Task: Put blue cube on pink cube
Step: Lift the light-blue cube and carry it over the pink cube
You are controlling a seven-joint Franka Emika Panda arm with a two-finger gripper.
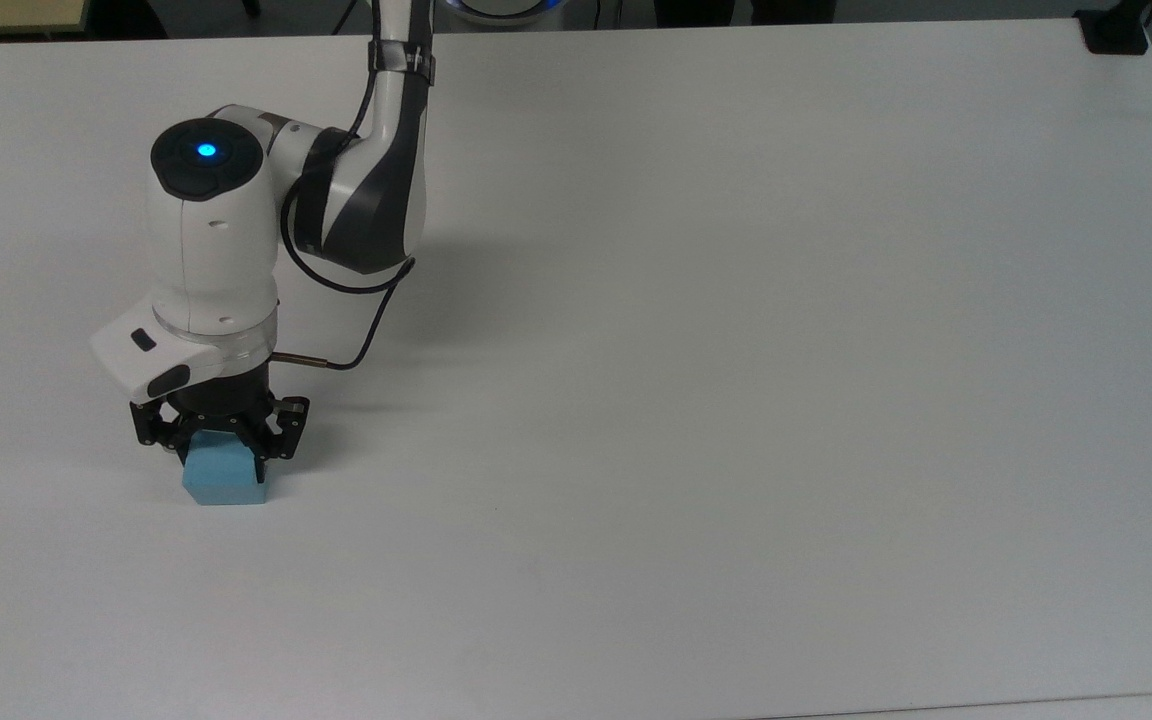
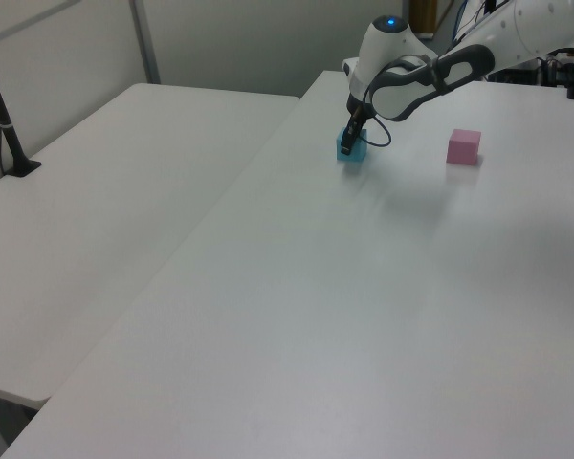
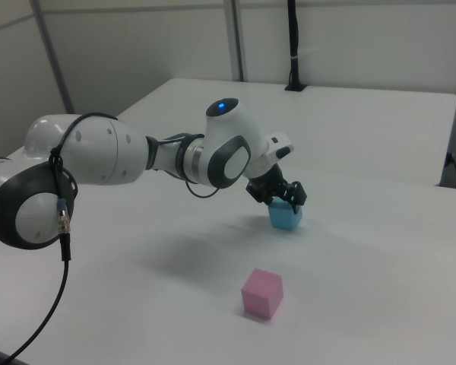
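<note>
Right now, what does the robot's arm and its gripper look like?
The arm is glossy white with dark grey joint sections and rounded shells. A black round cap with a blue light sits on the wrist. A thin black cable loops alongside it. The gripper is black, with two short fingers under a white flange.

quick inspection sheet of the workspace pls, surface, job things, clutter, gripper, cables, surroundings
surface: white table, bare apart from the two cubes and the arm.
job's things: blue cube sits on the table under the gripper; pink cube sits on the table apart from it, nothing on top.
clutter: nothing seen.
grippers: gripper is down over the blue cube with a finger on either side; the cube is not lifted.
cables: black cable loops from the arm's wrist; another black cable hangs near the arm's base.
surroundings: second white table alongside, with a black post on it; plain grey walls.
</note>
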